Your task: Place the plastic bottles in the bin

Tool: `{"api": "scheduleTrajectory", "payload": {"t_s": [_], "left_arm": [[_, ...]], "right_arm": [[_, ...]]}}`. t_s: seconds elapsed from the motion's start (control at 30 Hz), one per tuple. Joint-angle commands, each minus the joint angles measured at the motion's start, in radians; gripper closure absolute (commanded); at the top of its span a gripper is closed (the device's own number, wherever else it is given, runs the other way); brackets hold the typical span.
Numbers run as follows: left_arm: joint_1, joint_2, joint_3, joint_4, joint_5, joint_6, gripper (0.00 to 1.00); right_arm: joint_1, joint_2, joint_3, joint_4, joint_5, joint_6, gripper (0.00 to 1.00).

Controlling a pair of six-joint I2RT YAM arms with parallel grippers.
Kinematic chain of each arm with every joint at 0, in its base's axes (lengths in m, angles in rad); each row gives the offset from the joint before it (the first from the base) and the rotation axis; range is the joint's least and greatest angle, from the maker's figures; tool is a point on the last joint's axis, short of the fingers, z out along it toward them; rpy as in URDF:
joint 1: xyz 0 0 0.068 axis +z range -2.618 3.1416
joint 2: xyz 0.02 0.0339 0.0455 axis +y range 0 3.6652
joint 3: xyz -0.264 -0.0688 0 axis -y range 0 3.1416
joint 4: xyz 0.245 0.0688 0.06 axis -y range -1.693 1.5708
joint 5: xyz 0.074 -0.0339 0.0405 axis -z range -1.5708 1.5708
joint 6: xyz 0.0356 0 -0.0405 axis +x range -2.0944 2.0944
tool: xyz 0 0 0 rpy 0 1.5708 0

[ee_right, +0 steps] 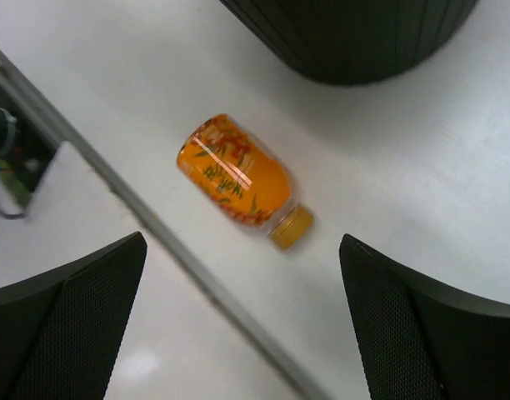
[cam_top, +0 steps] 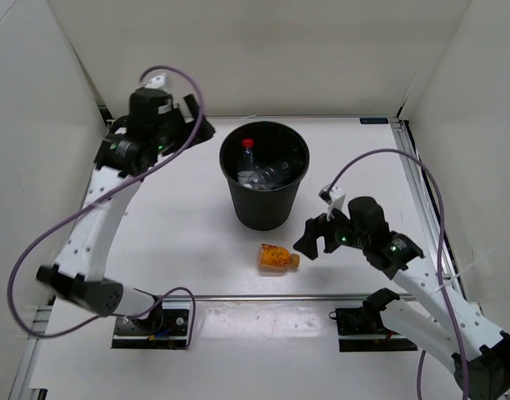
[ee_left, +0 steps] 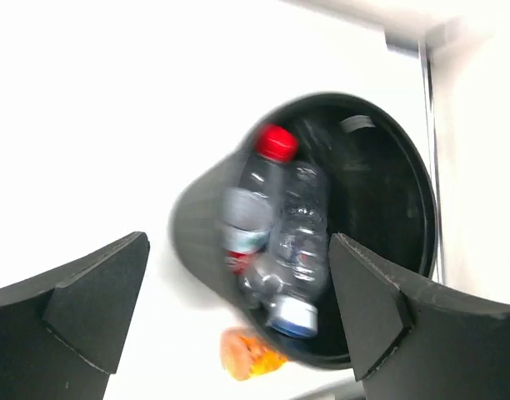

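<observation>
The black bin (cam_top: 263,212) stands mid-table. Clear bottles lie inside it, one with a red cap (cam_top: 247,148) and others beside it (cam_top: 270,174). The squat orange bottle (cam_top: 277,257) lies on its side on the table just in front of the bin. My right gripper (cam_top: 317,242) is open and empty, hovering just right of the orange bottle. In the right wrist view the orange bottle (ee_right: 234,171) lies ahead of the open gripper (ee_right: 242,246). My left gripper (cam_top: 198,117) is open and empty, raised at the bin's far left; its view shows the bin (ee_left: 388,192), the red-capped bottle (ee_left: 255,192) and the orange bottle (ee_left: 249,354).
A metal rail (cam_top: 263,297) runs across the table near the arm bases, close in front of the orange bottle; it also shows in the right wrist view (ee_right: 155,225). White walls enclose the table on three sides. Purple cables loop from both arms.
</observation>
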Motion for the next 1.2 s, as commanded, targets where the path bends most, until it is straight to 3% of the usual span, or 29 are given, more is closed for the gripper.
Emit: {"api": "scheduleTrajectory", "payload": {"t_s": [0.0,0.17,0.3,0.63,0.87,0.97,1.03,1.17], "left_arm": [[0.053,-0.111,-0.12,-0.064,-0.066,-0.018,0.0],[0.149,-0.194,-0.255,-0.138,-0.109,-0.073,0.0],[0.159,-0.237,-0.363,-0.148,-0.086,-0.063,0.0],[0.168,-0.228,-0.392,-0.158,-0.075,-0.063,0.0],[0.168,-0.239,-0.392,-0.167,-0.095,-0.053,0.0],[0.168,-0.248,-0.415,-0.167,-0.104,-0.053,0.0],[0.168,-0.248,-0.415,-0.167,-0.104,-0.053,0.0],[0.168,-0.248,-0.427,-0.167,-0.104,-0.053,0.0]], "right_arm": [[0.058,-0.068,-0.111,0.271,0.127,-0.183,0.0],[0.097,-0.009,-0.16,0.351,0.055,-0.203,0.0],[0.121,0.061,-0.19,0.512,0.011,-0.189,0.0],[0.233,0.284,-0.156,0.58,-0.087,-0.232,0.03],[0.257,0.383,-0.211,0.6,-0.051,-0.195,0.04],[0.266,0.435,-0.22,0.563,-0.025,-0.186,0.11],[0.266,0.436,-0.22,0.54,0.017,-0.174,0.22],[0.266,0.436,-0.168,0.448,0.078,-0.142,0.3]]}}
